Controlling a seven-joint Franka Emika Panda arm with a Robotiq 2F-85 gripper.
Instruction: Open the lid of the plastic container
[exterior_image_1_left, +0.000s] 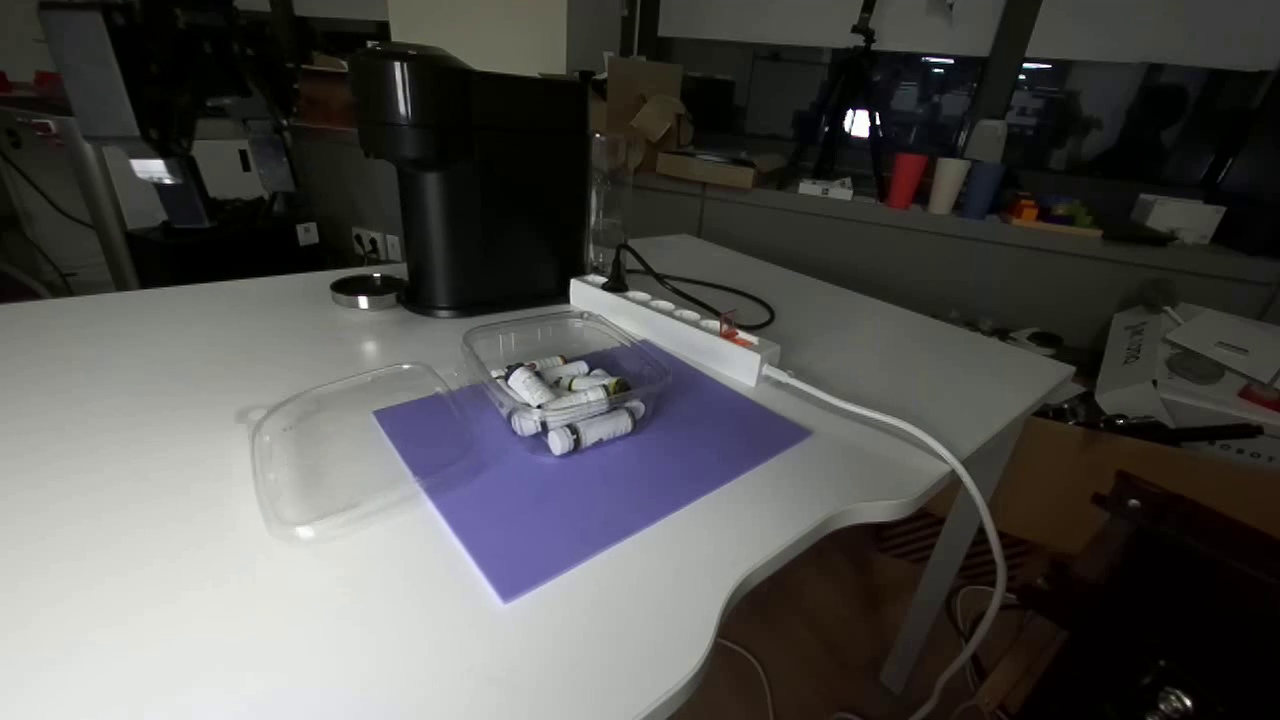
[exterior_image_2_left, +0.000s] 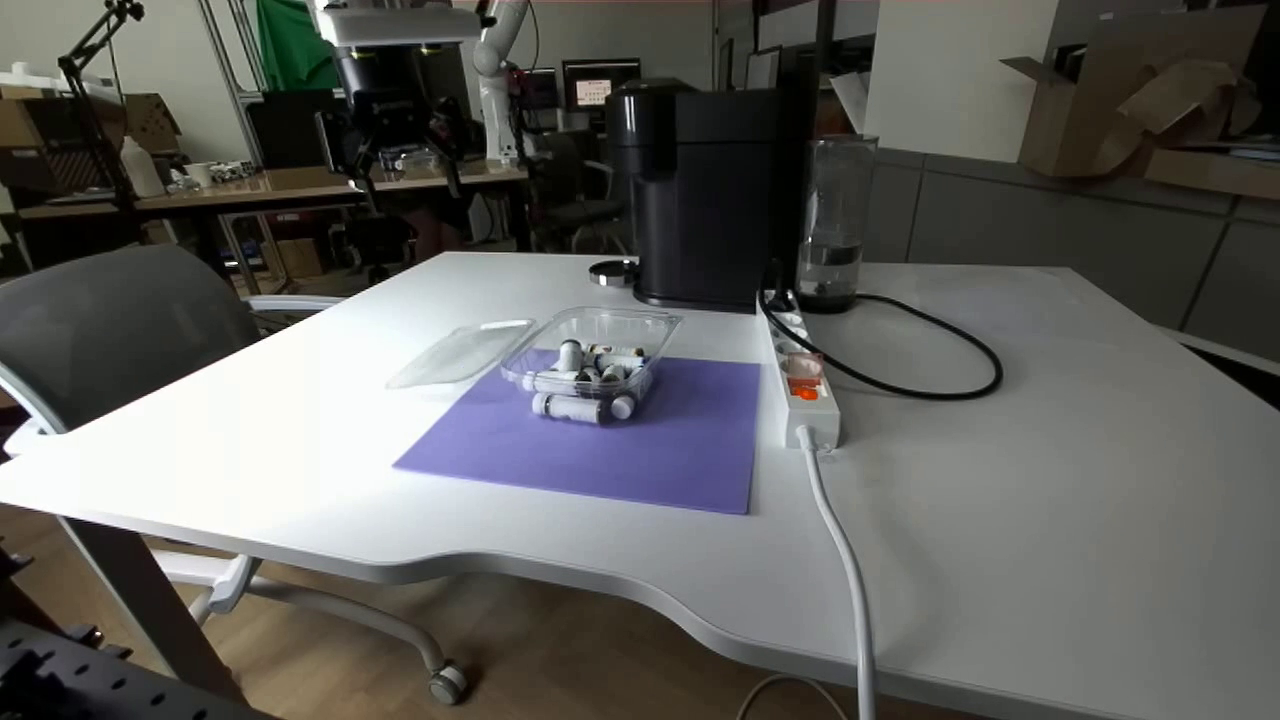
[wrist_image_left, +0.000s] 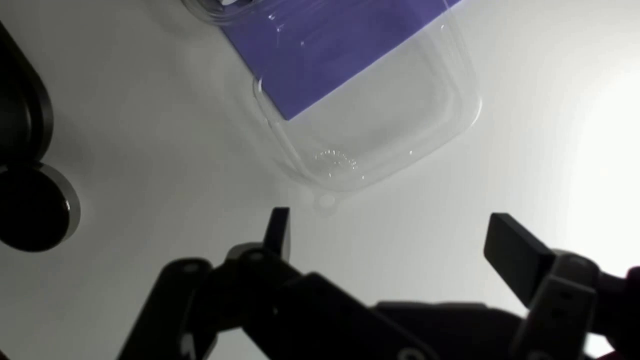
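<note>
The clear lid (exterior_image_1_left: 340, 460) lies flat beside the container, partly on the purple mat and partly on the white table. It also shows in an exterior view (exterior_image_2_left: 460, 352) and in the wrist view (wrist_image_left: 380, 115). The transparent plastic container (exterior_image_1_left: 510, 345) stands open-topped on the mat with several small white vials in it, also in an exterior view (exterior_image_2_left: 640, 345). Only its corner (wrist_image_left: 212, 15) shows in the wrist view. I cannot tell whether lid and container are joined. My gripper (wrist_image_left: 390, 215) is open and empty above the table, beyond the lid's tabbed corner.
A black coffee machine (exterior_image_1_left: 490, 190) stands behind the container, with a round metal-rimmed tray (exterior_image_1_left: 367, 290) at its foot. A white power strip (exterior_image_1_left: 670, 325) with a black cable runs beside the purple mat (exterior_image_1_left: 600, 510). A clear water tank (exterior_image_2_left: 835, 220) stands behind it.
</note>
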